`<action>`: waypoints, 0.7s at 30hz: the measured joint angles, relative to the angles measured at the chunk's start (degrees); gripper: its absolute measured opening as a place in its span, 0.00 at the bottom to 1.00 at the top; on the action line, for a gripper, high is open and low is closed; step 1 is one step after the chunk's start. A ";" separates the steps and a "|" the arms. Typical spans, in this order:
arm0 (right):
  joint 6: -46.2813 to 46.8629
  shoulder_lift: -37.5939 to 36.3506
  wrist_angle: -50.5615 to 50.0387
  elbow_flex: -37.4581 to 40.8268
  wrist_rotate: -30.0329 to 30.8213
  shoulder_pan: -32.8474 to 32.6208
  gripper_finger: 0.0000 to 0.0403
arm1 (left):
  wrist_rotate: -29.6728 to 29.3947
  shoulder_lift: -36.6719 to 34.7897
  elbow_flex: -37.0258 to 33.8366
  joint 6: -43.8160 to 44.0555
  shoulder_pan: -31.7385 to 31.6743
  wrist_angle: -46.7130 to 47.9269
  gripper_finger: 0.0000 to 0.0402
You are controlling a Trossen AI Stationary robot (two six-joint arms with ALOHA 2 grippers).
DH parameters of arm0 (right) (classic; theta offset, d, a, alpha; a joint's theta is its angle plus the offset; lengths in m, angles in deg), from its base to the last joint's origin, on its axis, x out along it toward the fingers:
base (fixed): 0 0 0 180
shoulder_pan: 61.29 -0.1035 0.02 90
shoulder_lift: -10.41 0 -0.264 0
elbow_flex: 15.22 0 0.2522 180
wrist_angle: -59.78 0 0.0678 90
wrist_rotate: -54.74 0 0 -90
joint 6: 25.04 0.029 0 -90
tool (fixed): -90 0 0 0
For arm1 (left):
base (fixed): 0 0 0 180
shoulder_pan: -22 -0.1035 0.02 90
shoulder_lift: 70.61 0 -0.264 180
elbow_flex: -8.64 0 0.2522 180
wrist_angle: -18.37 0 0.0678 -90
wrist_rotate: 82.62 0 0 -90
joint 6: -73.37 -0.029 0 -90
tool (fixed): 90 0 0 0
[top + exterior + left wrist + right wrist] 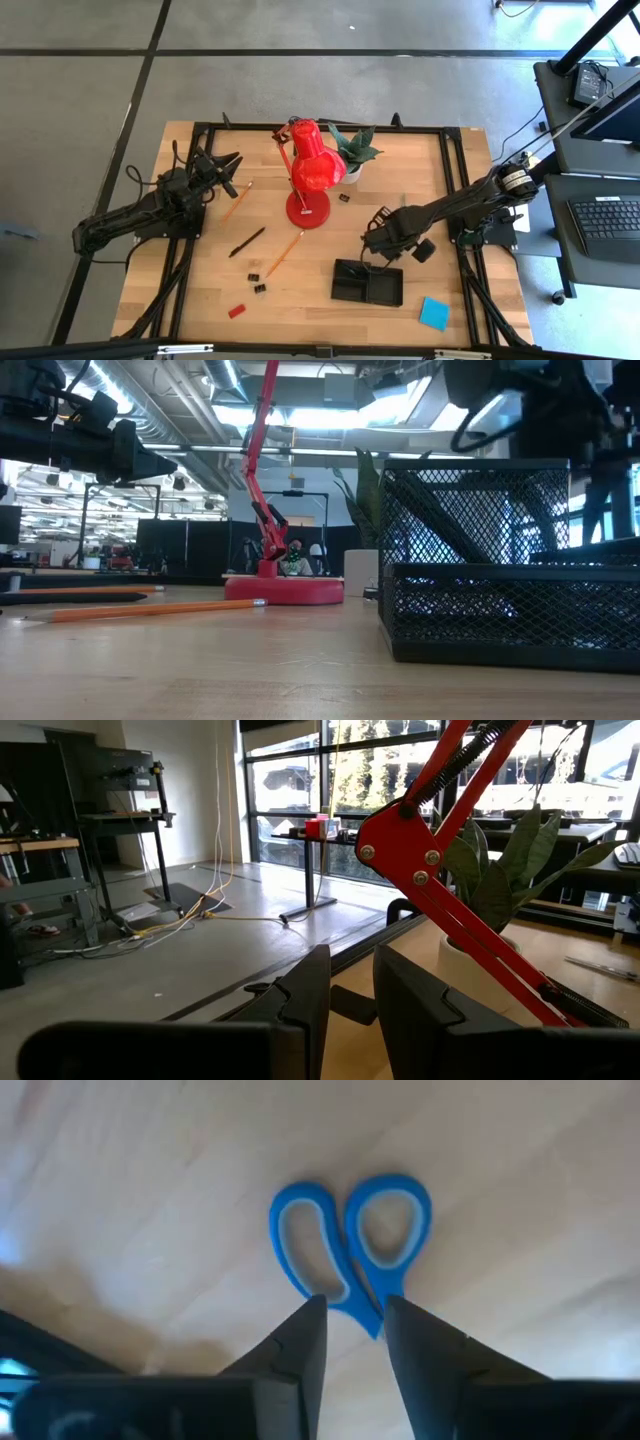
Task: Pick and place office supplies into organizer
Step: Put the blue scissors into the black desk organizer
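Note:
My right gripper (374, 246) hangs just beyond the far edge of the organizer (368, 283), a low black mesh tray that fills the right of the low view (500, 590). It is part open above the blue-handled scissors (350, 1245). My left gripper (352, 982) waits near the table's far left corner (226, 168), open by a narrow gap and touching nothing. Two orange pencils (237, 203) (285, 252), a black pen (246, 242), small black clips (257, 280), a red block (236, 311) and a blue note pad (434, 313) lie flat on the wood. My right gripper holds its two fingers above the scissors at the neck just below the handle loops (366, 1312). The fingers come from above, pointing down. Both blue loops stick out past the fingertips over the wood. The gripper hides the blades, and the scissors lie flat on the wood.
A big red desk lamp (310, 170) stands mid-table on a round base (307, 210), with a small potted plant (352, 150) beside it. One more clip (344, 198) lies near the lamp. Black frame rails run along the table's edges.

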 joint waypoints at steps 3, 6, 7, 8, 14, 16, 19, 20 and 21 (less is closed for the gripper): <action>-2.68 0.00 2.43 2.15 0.02 0.02 0.27 | 0.01 0.02 -0.01 0.00 0.00 0.02 0.19; -4.99 0.00 5.36 4.37 0.02 0.02 0.27 | 0.01 0.02 0.01 0.00 0.01 0.00 0.19; -5.79 0.00 6.14 5.00 0.03 0.02 0.27 | -0.01 0.00 -0.01 0.00 -0.01 0.00 0.19; -6.28 0.00 6.85 5.63 0.03 0.04 0.27 | -0.01 0.00 0.01 0.00 -0.01 0.00 0.19; -10.37 0.00 10.96 7.87 0.07 0.04 0.27 | -0.01 0.00 0.01 0.00 0.00 0.00 0.19; -11.06 0.00 11.72 7.90 0.32 0.04 0.27 | -0.01 0.00 0.00 0.00 -0.01 0.00 0.19; -10.62 0.00 11.47 7.63 1.68 0.04 0.27 | -0.01 0.00 0.01 0.02 0.01 0.02 0.19; -9.94 0.00 11.50 7.40 1.84 0.04 0.27 | -0.01 0.00 -0.01 0.02 -0.01 0.00 0.19; -9.08 0.00 11.62 7.25 1.94 0.04 0.27 | -0.01 0.00 -0.01 0.00 -0.01 0.00 0.19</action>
